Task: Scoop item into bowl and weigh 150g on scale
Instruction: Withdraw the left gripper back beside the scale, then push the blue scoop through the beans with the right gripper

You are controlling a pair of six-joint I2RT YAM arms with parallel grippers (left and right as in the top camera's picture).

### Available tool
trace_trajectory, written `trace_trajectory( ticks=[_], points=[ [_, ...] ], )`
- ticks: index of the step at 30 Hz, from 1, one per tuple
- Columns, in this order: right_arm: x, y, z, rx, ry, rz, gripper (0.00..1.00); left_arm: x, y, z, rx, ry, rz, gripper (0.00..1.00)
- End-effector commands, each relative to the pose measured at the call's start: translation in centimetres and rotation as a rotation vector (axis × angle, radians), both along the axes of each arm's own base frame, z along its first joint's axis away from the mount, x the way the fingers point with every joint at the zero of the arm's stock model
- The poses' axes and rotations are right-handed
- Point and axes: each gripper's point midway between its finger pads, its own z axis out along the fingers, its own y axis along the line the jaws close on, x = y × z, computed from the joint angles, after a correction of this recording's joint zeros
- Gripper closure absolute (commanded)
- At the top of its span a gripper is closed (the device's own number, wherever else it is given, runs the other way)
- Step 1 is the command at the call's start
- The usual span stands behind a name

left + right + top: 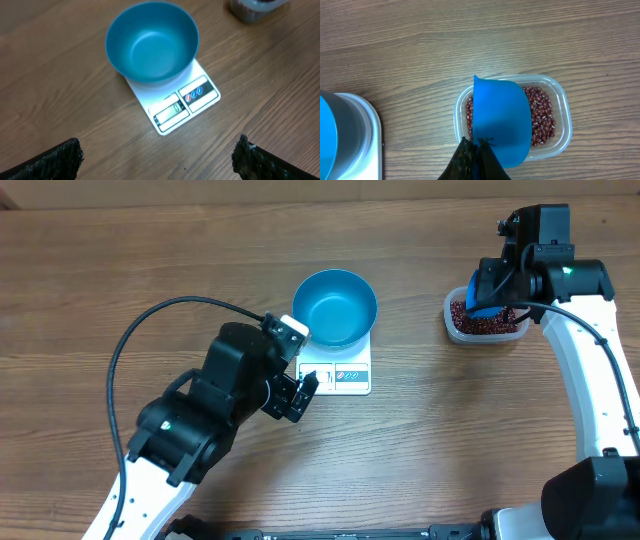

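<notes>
**Left arm.** L gripper (303,395) hangs over the table (100,280), just beside the front-left corner of the scale (345,376), not touching it. Fingers are spread wide. In the left wrist view the two fingertips (60,159) sit at opposite lower corners, w/ nothing between them. From that view the L gripper (157,160) looks down on the scale (186,102) and the bowl (152,42).

**Right arm.** R gripper (477,146) is pressed together, pinching the near end of a small blue scoop (500,125). The scoop is over a clear plastic tub (565,127) and covers approx. the left half of it. Cannot tell whether its far edge touches the contents. In the overhead view the scoop (487,292) shows under the wrist, at the tub (453,330).

**Task items.**
- Beans (542,115): dark red-brown, loose mass inside the tub. Also seen from overhead (500,327).
- Bowl (335,307): bright blue, upright, on the scale's rear part. It overhangs the platform edge. Interior shows bare blue surface.
- Scale: white, flat on the table near centre. Display and blue-marked label strip sit at the front edge, uncovered by the bowl. Readout is too small to confirm.
- Tub is well apart from the scale, to its right in the overhead view. The right wrist view shows the scale's corner (365,137) and bowl wall (327,135) at frame left.
</notes>
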Motion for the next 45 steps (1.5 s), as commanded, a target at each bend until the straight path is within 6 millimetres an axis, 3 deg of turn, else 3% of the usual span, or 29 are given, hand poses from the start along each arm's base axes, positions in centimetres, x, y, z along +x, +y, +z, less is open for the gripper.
trace_trajectory(
  ticks=[1,23,37,41,45],
  points=[
    [0.7,0.1,1.8,0.010,-0.050,0.000,0.96,0.4,0.2,-2.1,0.022,0.054,0.029,0.00],
    [0.7,0.0,1.8,0.003,-0.053,0.002,0.96,0.8,0.0,-1.9,0.016,0.041,0.030,0.00],
    [0.2,-4.0,2.1,-0.265,-0.024,-0.022,0.96,0.8,0.0,-1.9,0.016,0.041,0.030,0.00],
    [-0.2,-4.5,1.5,-0.297,0.014,-0.017,0.96,0.8,0.0,-1.9,0.016,0.041,0.030,0.00],
    [-0.3,-4.6,-0.6,-0.309,0.085,0.000,0.96,0.8,0.0,-1.9,0.016,0.041,0.030,0.00]
  ],
)
